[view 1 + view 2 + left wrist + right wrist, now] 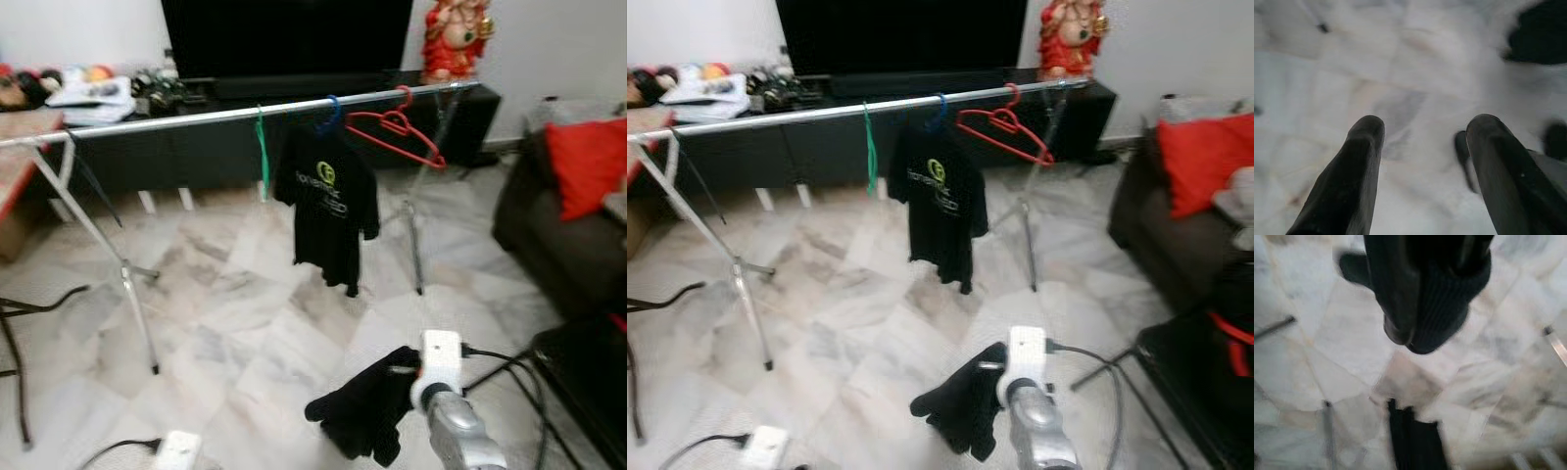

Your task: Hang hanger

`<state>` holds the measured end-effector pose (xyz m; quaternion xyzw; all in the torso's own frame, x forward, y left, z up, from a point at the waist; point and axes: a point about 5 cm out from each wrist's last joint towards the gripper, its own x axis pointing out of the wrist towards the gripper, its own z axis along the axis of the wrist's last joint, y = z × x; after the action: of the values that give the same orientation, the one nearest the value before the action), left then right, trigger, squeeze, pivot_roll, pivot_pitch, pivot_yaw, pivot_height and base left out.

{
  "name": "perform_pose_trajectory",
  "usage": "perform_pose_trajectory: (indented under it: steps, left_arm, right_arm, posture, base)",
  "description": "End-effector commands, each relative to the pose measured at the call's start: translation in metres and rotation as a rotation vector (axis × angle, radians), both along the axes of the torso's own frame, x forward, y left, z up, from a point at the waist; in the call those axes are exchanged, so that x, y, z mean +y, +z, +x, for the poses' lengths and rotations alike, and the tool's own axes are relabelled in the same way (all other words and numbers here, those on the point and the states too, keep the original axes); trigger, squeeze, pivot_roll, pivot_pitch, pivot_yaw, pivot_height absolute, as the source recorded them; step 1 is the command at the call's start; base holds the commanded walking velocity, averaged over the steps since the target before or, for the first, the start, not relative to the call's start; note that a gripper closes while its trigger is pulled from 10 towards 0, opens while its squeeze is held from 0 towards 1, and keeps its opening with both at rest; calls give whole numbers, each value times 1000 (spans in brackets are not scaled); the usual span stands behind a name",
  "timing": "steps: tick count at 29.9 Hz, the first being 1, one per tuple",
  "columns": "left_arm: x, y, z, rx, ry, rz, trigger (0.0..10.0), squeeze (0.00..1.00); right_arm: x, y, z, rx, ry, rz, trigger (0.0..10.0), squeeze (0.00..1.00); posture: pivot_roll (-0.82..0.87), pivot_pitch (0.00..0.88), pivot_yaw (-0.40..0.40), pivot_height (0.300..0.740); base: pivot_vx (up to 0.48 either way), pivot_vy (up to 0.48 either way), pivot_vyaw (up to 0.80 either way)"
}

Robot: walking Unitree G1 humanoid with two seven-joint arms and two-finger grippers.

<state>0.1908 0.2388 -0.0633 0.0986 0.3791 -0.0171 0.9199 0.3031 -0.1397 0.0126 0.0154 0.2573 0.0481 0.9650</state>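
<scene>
**Right gripper low with dark cloth, hangers far off on the rail**

From my head cameras I see a silver clothes rail running left to right across the far side of the room, in front of a long black TV cabinet. Four hangers sit on it: a dark hanger at the left end, a green hanger left of centre, a blue hanger carrying a black T-shirt, and an empty red hanger to the right, tilted.

My right gripper is near, low in the scene, right of centre, above the marble floor. It holds a black ribbed cloth; through the right wrist camera I make out one dark finger against the fabric, but I cannot tell how the fingers are set. The rail and all four hangers are well apart from it, farther off and higher.

My left gripper looks down at the floor, fingers spread apart, nothing between them.

Other notes: a red statue on the cabinet's right end, a dark sofa with a red cushion at right, a cluttered shelf top at far left. Cables trail from my wrist cameras.
</scene>
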Motion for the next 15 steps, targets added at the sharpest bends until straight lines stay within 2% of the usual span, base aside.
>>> perform_pose_trajectory:
  steps: [1, 4, 8, 9, 15]
  left_arm:
    - [-8, 2, 6, -22, -41, -36, 10000, 0]
    - [-8, 22, 32, -133, -128, -6, 10000, 0]
    - [-9, 26, 37, -159, -125, -3, 10000, 0]
    - [-17, 34, 50, -214, -135, -26, 10000, 0]
    - [-27, 39, 58, -243, -154, -41, 10000, 0]
  right_arm:
    - [1, 2, 4, 7, 33, -22, 10000, 0]
    - [0, 3, 8, 9, 37, -22, 10000, 0]
    - [0, 3, 8, 11, 39, -23, 10000, 0]
    - [-1, 3, 9, 12, 39, -25, 10000, 0]
    - [-1, 3, 9, 16, 40, -28, 10000, 0]
  posture:
    - [50, 67, 11, 740]
    - [70, 70, 6, 740]
    - [69, 69, 5, 740]
    - [66, 64, 5, 740]
    - [63, 62, 6, 740]
  base:
    - [0, 0, 0]
    - [0, 0, 0]
    - [0, 0, 0]
    - [0, 0, 0]
    - [0, 0, 0]
